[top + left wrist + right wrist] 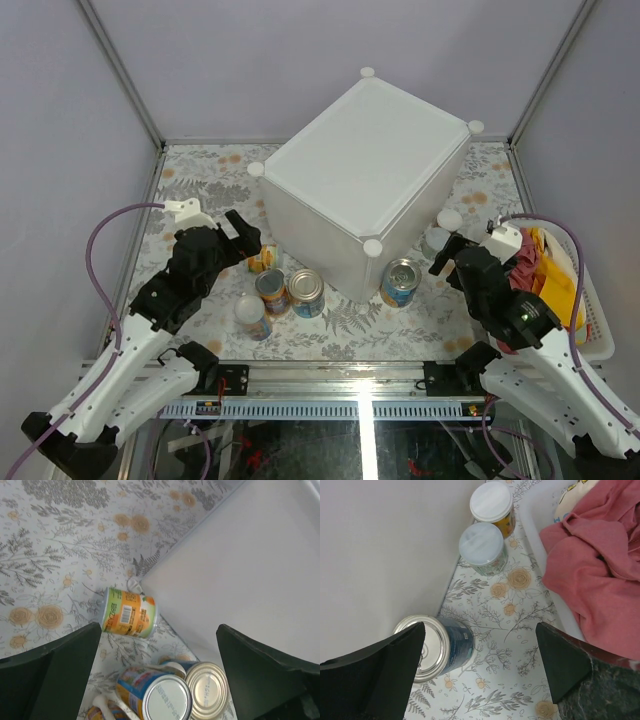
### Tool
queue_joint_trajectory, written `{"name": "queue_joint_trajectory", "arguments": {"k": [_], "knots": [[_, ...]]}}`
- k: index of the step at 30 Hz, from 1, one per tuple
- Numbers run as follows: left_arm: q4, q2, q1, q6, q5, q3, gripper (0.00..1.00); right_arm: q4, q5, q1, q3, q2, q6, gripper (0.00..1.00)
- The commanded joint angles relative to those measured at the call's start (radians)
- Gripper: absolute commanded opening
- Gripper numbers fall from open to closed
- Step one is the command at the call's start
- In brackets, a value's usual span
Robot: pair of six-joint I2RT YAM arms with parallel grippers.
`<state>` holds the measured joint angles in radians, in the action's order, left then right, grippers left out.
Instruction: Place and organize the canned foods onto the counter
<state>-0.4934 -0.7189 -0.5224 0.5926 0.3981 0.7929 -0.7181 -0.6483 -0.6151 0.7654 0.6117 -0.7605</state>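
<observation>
Orange tin (129, 613) ahead of left gripper (159, 628)

Plain pale grey wall panels (250, 60) enclose three sides; slanted metal corner struts (121, 70) join them; a floral-printed tabletop (200, 175) forms the work surface; a slotted aluminium rail (300, 408) edges the near side.

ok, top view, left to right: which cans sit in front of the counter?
white-lidded can → first silver-topped can → second silver-topped can → lone blue can by the counter corner. Tipped orange can skipped: it overlaps the first two.
</observation>
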Motion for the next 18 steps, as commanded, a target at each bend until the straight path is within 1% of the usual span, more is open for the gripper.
{"name": "queue_joint_trajectory", "arguments": {"k": [1, 4, 9, 18], "knots": [[-0.077, 0.011, 0.006, 0.03, -0.088, 0.044, 1.0, -0.024, -0.045, -0.002, 0.008, 0.01, 0.008, 0.99], [-0.089, 0.009, 0.006, 0.04, -0.118, 0.049, 1.0, 0.008, -0.014, -0.002, -0.02, -0.015, 0.02, 0.99], [-0.111, 0.012, 0.004, 0.04, -0.123, 0.049, 1.0, 0.072, 0.071, -0.002, -0.073, -0.047, 0.041, 1.0], [-0.124, 0.013, 0.005, 0.049, -0.145, 0.048, 1.0, 0.175, 0.167, -0.002, -0.142, -0.02, 0.063, 1.0]]}}
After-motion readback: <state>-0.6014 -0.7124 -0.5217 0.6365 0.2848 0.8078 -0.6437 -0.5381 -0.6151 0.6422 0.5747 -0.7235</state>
